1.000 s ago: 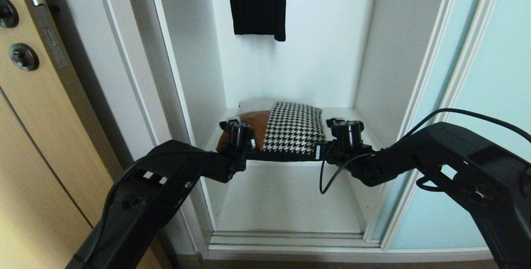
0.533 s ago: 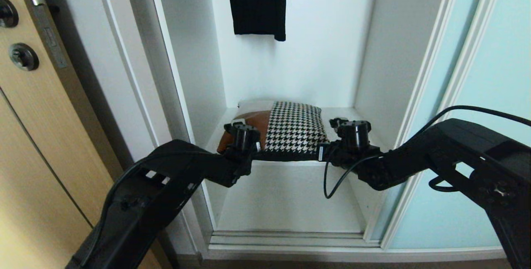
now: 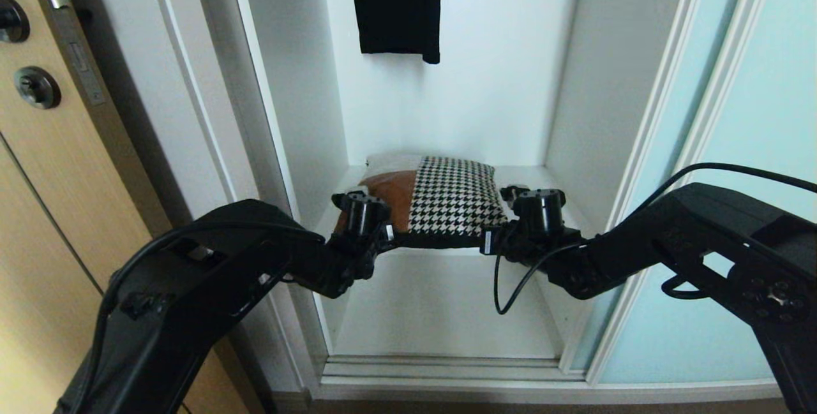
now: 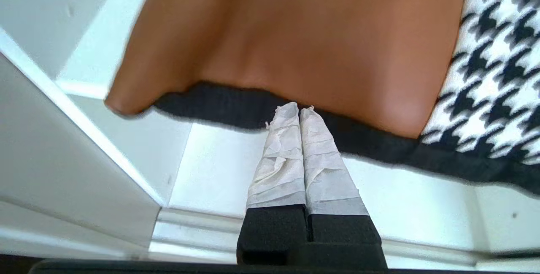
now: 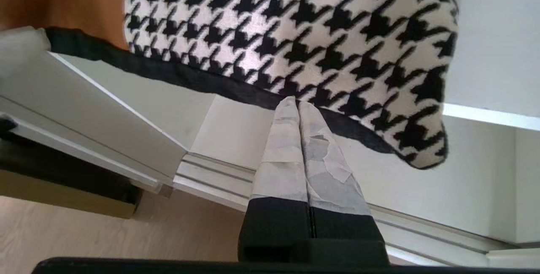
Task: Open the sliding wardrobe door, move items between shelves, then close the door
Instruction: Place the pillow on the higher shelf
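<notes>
At the right of the head view the sliding wardrobe door (image 3: 759,165) stood slid aside, and the cushion (image 3: 440,205) lay mid-frame on the upper shelf (image 3: 542,178), its black front edge overhanging the lower shelf (image 3: 434,305). Our left gripper (image 4: 298,109) and right gripper (image 5: 298,101) each had their taped fingers pressed together, tips at that black edge and pinching nothing we could see. To move it well, we judged both should grip the edge evenly and carry it level.
</notes>
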